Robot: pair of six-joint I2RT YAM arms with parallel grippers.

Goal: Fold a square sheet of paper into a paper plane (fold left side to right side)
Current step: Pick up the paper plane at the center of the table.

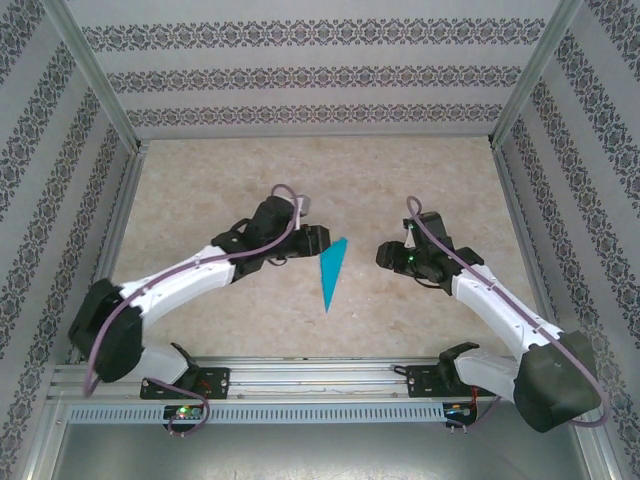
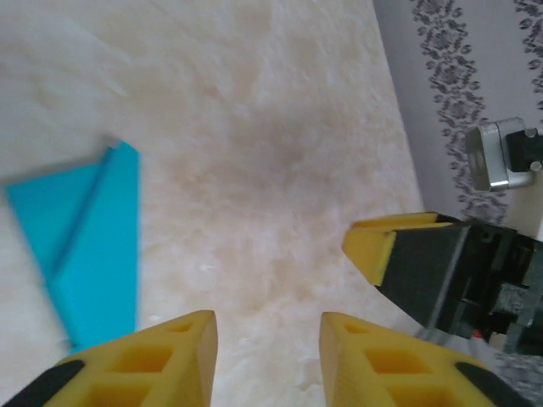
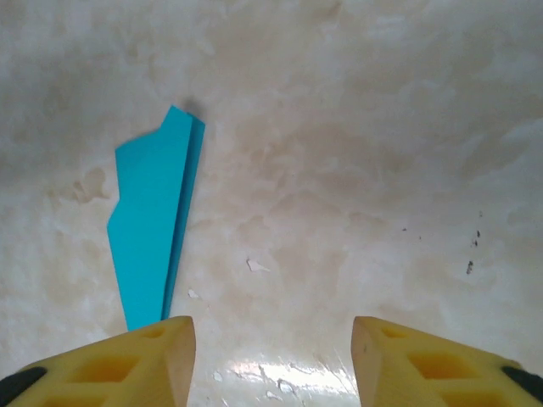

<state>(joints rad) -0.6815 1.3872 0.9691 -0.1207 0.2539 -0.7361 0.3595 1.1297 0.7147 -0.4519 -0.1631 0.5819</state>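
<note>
The teal-blue sheet of paper (image 1: 331, 272) lies flat on the beige table, folded into a slim pointed dart with its tip toward the near edge. It rests midway between both arms. My left gripper (image 1: 318, 240) hovers just left of its wide end, open and holding nothing. In the left wrist view the paper (image 2: 85, 246) is to the left of the open left gripper (image 2: 268, 348). My right gripper (image 1: 382, 255) stands open a little to the paper's right. The right wrist view has the paper (image 3: 153, 229) up and left of the open, empty right gripper (image 3: 271, 356).
Patterned walls (image 1: 320, 70) and metal frame posts (image 1: 95, 75) enclose the table on three sides. A slotted metal rail (image 1: 320, 375) carries both arm bases at the near edge. The right gripper's yellow finger (image 2: 373, 246) shows close by in the left wrist view.
</note>
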